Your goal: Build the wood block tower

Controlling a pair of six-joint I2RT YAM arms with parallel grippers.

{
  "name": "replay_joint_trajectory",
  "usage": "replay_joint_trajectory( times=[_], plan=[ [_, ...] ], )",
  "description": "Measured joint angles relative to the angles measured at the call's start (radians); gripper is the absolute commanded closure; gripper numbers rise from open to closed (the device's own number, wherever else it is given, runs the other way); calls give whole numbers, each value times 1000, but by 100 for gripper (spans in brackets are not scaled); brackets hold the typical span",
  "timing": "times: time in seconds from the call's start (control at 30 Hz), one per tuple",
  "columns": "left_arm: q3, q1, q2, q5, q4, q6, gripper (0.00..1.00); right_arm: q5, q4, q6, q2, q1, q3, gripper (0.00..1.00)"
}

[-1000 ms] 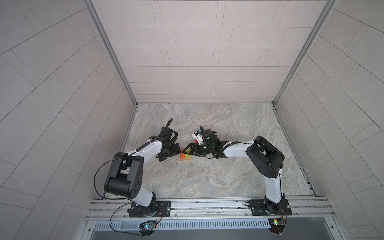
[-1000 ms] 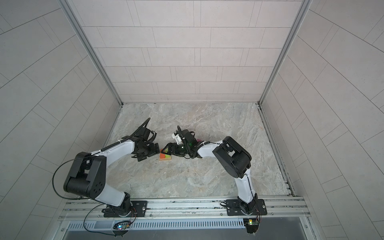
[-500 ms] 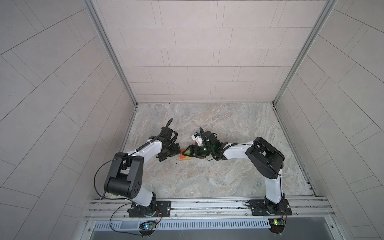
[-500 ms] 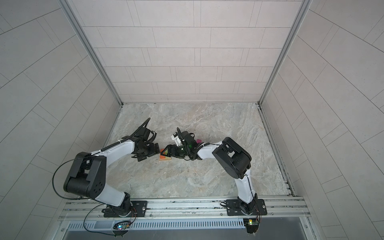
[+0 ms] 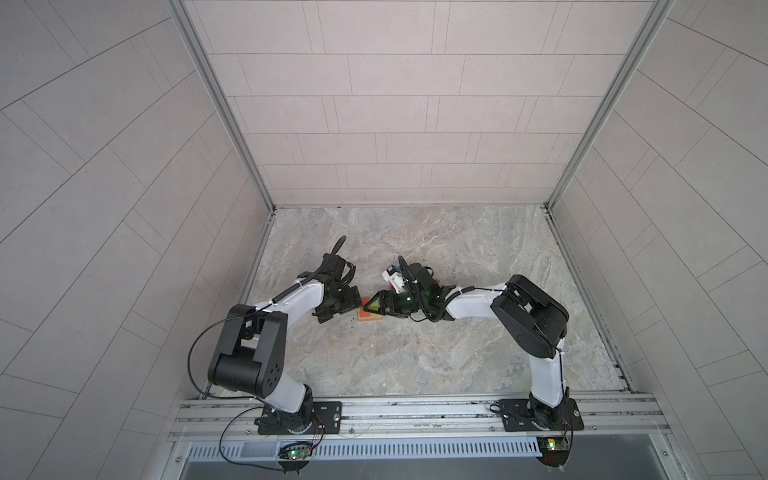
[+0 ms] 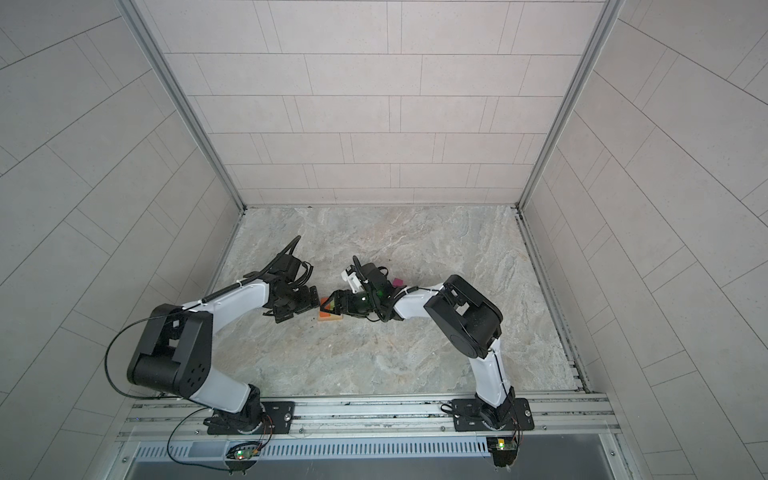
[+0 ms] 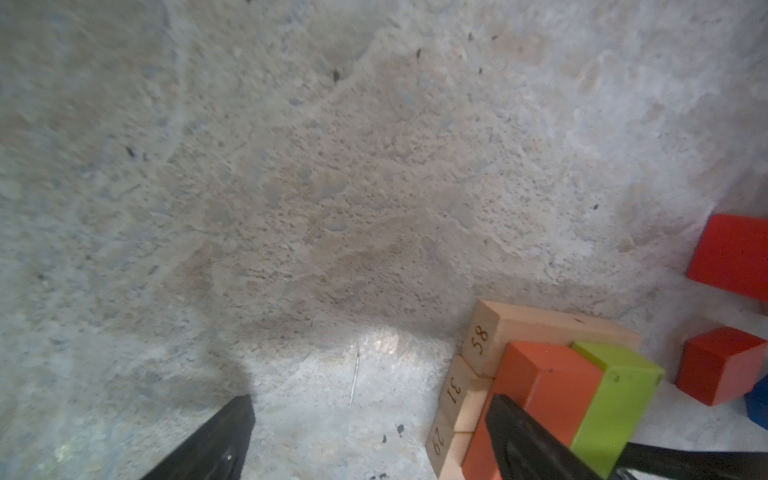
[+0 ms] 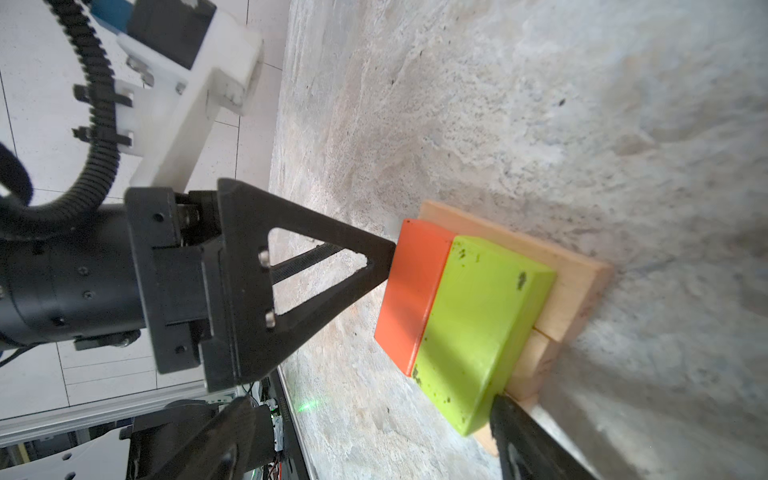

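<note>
Left tool (image 7: 370,428), spread empty, touches a fingertip (image 8: 386,249) to the orange wooden oblong (image 8: 415,291); right tool (image 8: 372,415), unclenched, flanks the lime wooden oblong (image 8: 478,328), so nudge gently, squarely.

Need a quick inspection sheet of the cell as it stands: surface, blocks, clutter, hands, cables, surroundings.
surface: marbled stone table, a few dark specks.
job's things: orange oblong and lime oblong lie side by side on three numbered tan bars; red cube, larger red block, blue block and magenta cube loose nearby.
clutter: nothing seen.
hands: left hand open, one fingertip at the orange oblong's end; right hand open, one finger by the lime oblong's end; neither holds anything.
cables: black cable loops free by the left arm's base; corrugated conduit on the left wrist.
surroundings: tiled walls on three sides, aluminium rail in front.
</note>
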Motion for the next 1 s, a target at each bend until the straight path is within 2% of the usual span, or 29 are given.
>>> replay_joint_trajectory(
  times=[0.43, 0.67, 1.0],
  plan=[
    [0, 0, 0, -3, 0, 0, 6, 5, -2, -2, -4, 0, 0, 10],
    [1, 0, -9, -7, -18, 1, 6, 35, -66, -49, -77, -16, -8, 10],
    [97, 0, -105, -12, -101, 18, 6, 69, -303, -200, -256, -121, -18, 10]
  ],
)
